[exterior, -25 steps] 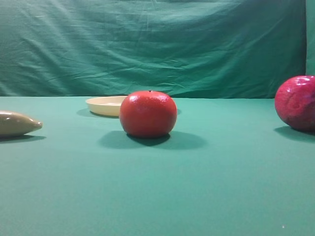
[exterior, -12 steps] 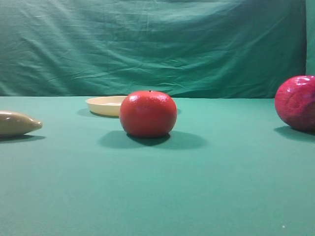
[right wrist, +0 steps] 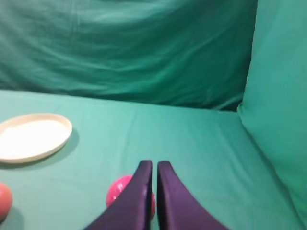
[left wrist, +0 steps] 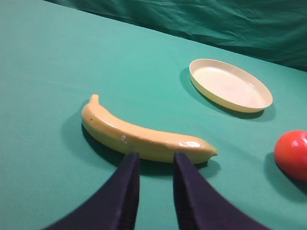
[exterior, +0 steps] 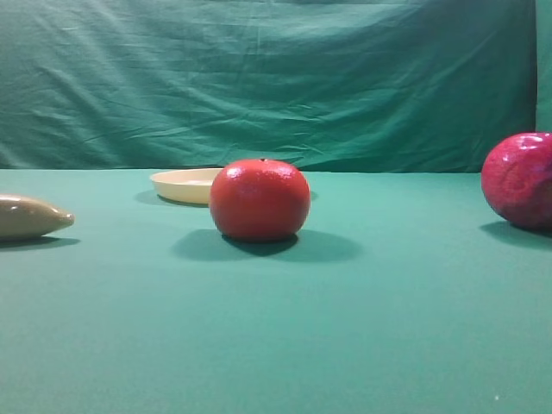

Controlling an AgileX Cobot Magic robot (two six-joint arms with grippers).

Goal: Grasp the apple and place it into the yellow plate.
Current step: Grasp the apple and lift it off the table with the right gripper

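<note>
Nothing changing across last second: apple [exterior: 521, 179] sitting at 3 o'clock on cloth, yellow plate [exterior: 185, 185] lying at 11 o'clock behind orange-red fruit [exterior: 260, 200], plate bare. Right gripper [right wrist: 154, 168] hovering nearly closed short of apple; left gripper [left wrist: 154, 160] resting slightly parted, grasping nothing, near banana [left wrist: 144, 135]. Grasp not started.

An orange-red fruit [exterior: 260, 199] sat mid-bench [exterior: 276, 345]. Just behind it to the left lay the yellow plate [exterior: 183, 185]; the apple [exterior: 520, 179] stood far right, a beige oblong object [exterior: 30, 216] far left.
</note>
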